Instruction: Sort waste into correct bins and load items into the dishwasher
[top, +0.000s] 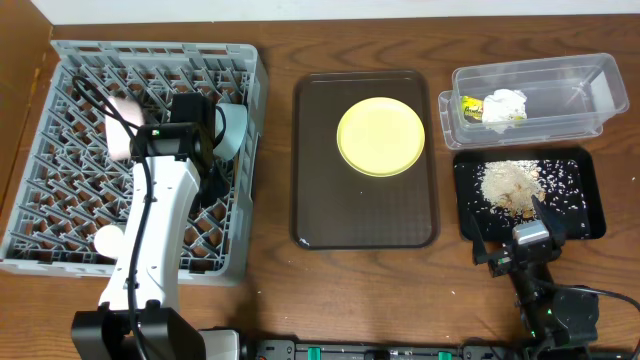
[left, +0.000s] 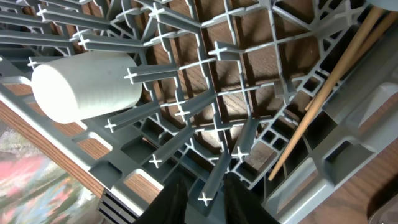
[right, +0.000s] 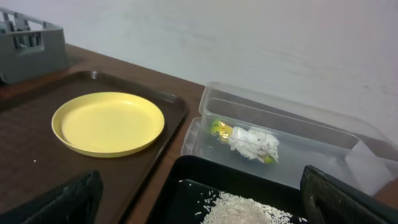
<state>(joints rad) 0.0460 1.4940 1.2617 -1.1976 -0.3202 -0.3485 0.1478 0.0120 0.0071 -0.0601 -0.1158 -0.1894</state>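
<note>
Left gripper (left: 205, 185) parted and empty, low among the pegs of the grey dish rack (top: 150, 48), two chopsticks (left: 329, 81) at its right. Right gripper (right: 199, 202) spread wide and empty, at the near edge of the black tray (top: 585, 222). Yellow plate (top: 381, 136) on the brown serving tray (top: 320, 200). Wrapper (top: 470, 105) and tissue (top: 505, 106) in the clear tub (top: 600, 90).

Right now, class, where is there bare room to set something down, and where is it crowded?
Free: the brown tray below the yellow plate, and the table strip between dish rack and tray. Crowded: the black tray with its crumb heap, the clear tub holding wrapper and tissue, and the rack under the left arm.
</note>
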